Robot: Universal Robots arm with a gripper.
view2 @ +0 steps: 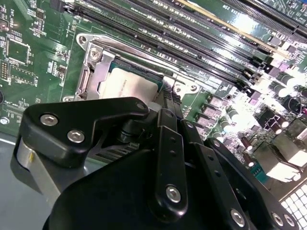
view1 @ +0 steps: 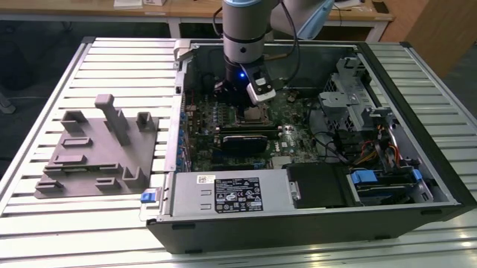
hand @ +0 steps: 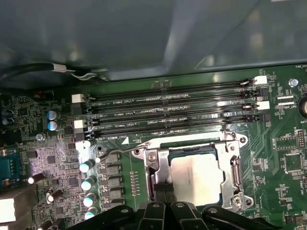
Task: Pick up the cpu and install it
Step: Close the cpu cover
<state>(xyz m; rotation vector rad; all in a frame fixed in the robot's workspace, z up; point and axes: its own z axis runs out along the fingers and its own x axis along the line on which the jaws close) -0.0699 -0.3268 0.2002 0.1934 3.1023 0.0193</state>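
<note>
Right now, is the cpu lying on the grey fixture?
No, the cpu lies inside the metal socket frame.

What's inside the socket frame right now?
In the first wrist view, the cpu lies pale metal top up inside the metal socket frame. The pincer covers part of one edge, so full seating cannot be judged.

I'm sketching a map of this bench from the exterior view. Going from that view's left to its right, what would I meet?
Grey fixture with upright blocks → gripper over the cpu, inside the open computer case → metal drive cage.
</note>
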